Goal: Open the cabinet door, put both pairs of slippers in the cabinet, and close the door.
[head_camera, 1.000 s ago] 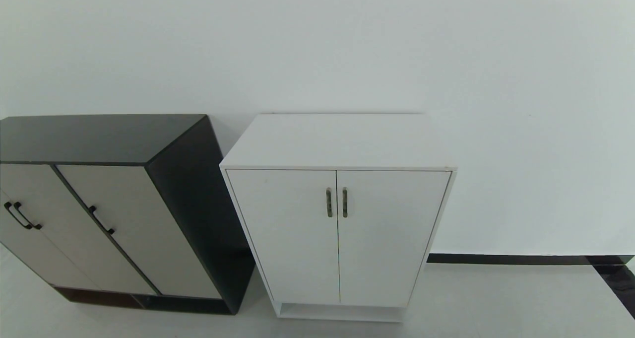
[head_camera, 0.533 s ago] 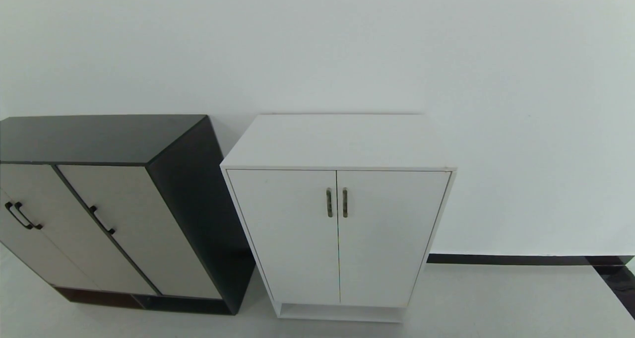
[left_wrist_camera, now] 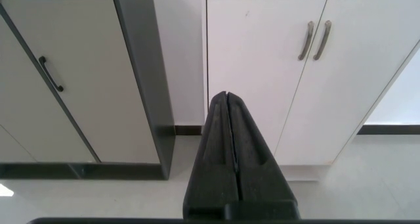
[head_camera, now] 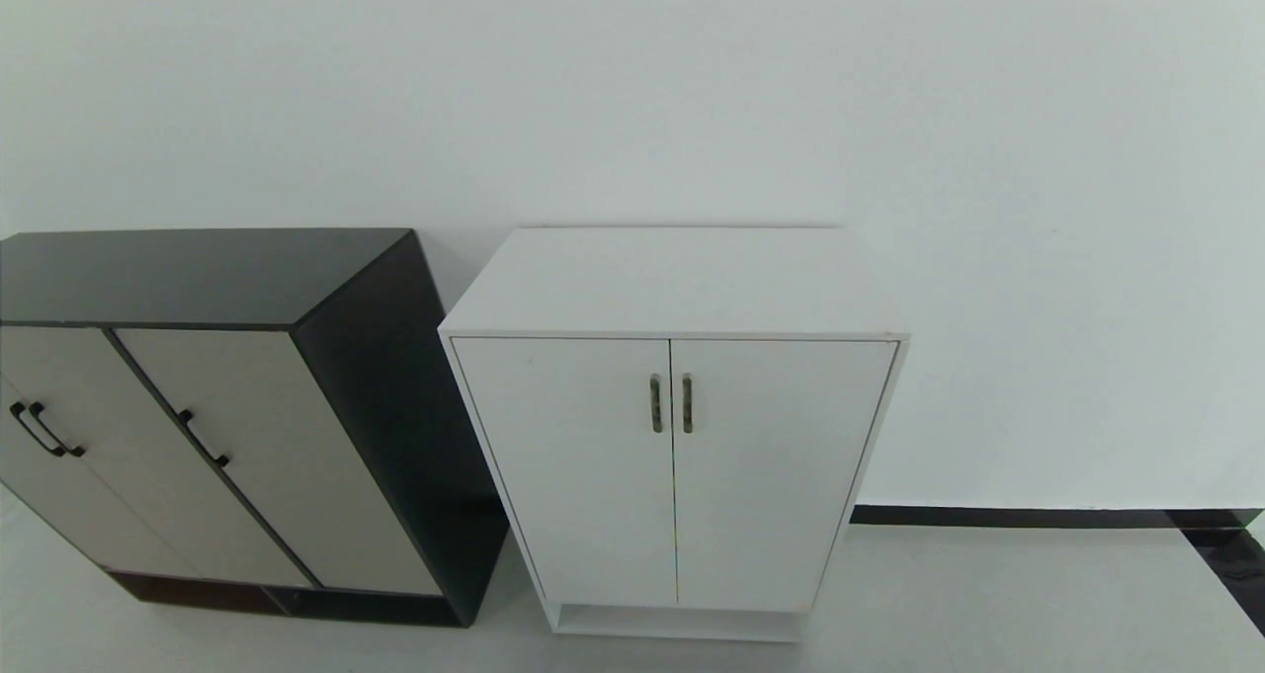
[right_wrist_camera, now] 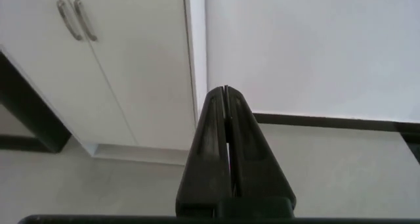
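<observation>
- Nothing shifted from the head view of a second ago: same framing, same furniture, same shut doors.
- White cabinet (head_camera: 573,475) square against the wall (head_camera: 692,90), standing on the pale floor (head_camera: 988,594), both doors closed flush with a thin seam down the middle.
- Two slim upright handles (head_camera: 655,403) side by side at that seam, high on the doors, untouched.
- Open toe recess running along the bottom of the white cabinet.
- Just beside it on the left, a dark cabinet (head_camera: 376,406) with pale doors (head_camera: 267,456) and black bar handles (head_camera: 203,439), also shut, set at a slight angle.
- Black skirting strip (head_camera: 1038,517) along the foot of the wall to the right of the white cabinet.
- Left gripper (left_wrist_camera: 227,99) clenched tight, fingers pressed together on nothing, aimed at the white cabinet's left door and well apart from it, handles (left_wrist_camera: 306,40) up and off to one side.
- Right gripper (right_wrist_camera: 226,91) likewise pinched closed and empty, pointing toward the foot of the wall just past the white cabinet's right edge, well back from its handles (right_wrist_camera: 67,19).
</observation>
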You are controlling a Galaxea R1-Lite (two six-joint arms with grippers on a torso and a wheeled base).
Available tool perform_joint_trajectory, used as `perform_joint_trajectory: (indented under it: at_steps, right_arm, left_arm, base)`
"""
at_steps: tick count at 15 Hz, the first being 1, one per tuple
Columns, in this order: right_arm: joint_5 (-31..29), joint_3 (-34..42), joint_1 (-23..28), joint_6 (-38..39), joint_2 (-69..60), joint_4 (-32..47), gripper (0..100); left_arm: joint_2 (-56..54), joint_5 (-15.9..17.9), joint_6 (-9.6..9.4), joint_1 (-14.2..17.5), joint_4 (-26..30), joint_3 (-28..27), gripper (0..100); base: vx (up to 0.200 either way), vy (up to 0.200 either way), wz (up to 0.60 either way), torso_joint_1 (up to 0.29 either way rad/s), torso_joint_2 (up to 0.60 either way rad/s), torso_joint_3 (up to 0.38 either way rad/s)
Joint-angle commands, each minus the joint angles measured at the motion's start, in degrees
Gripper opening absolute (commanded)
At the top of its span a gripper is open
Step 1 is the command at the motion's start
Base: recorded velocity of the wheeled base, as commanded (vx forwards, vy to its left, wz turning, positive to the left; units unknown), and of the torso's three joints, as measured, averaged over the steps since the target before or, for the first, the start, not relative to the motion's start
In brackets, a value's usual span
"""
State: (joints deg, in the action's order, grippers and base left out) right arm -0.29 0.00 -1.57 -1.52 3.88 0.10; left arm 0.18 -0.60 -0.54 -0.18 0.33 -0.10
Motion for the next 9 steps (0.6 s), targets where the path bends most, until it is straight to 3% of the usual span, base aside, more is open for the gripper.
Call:
perform_joint_trajectory:
  at_steps: [1,9]
  right_arm:
    - [-0.06,0.00,1.84,0.03,-3.79,-0.01,0]
    - [-0.23,0.00,1.75,0.82,-3.88,-0.01,0]
  left_arm:
    - [0.08,-0.02,0.01,0.01,0.02,0.01,0]
    - [-0.01,-0.11,-0.08,0.09,-0.07,0.10,0]
  base:
    - [0.000,0.000,0.00,0.000,0.00,0.000]
    - [0.000,0.000,0.00,0.000,0.00,0.000]
